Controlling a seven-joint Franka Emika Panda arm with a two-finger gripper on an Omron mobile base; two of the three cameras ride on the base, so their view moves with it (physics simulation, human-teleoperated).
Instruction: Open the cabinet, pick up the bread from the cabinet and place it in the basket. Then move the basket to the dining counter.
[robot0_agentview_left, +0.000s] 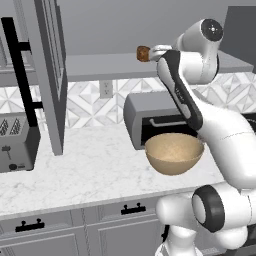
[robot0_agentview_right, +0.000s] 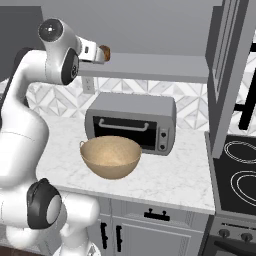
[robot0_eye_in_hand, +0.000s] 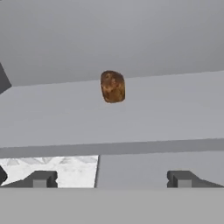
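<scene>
Dark claw (robot0_eye_in_hand: 112, 179) w/ tips spread wide apart, nothing between them; aimed along cabinet shelf (robot0_eye_in_hand: 131, 118) toward bread (robot0_eye_in_hand: 113, 86), w/ clear gap left to close. Seen from both base views as raised to shelf height, wrist just beside bread (robot0_agentview_left: 143, 53), exact gap not resolvable there.

Bread: small brown lump, resting on shelf floor inside cabinet (robot0_agentview_left: 50, 75), not yet gripped.

Cabinet: doors swung open, long black bar handle (robot0_agentview_left: 19, 70) visible on left door, right door (robot0_agentview_right: 227, 75) edge-on at stove side. Judged: step 1 (opening) done.

Basket (robot0_agentview_right: 110, 156): tan bowl-shaped, upright on marble counter (robot0_agentview_left: 90, 170), directly in front of toaster oven (robot0_agentview_right: 132, 122), below and near shelf. Nothing inside as far as visible.

Farther out: toaster (robot0_agentview_left: 17, 142) at left end of counter, stove (robot0_agentview_right: 237, 175) at right end. Dining counter not identifiable.

Progress, as judged: approx. one of four stages complete. Remaining: close in and clamp on bread, carry down into basket, release, then grasp basket and drive to dining counter.
</scene>
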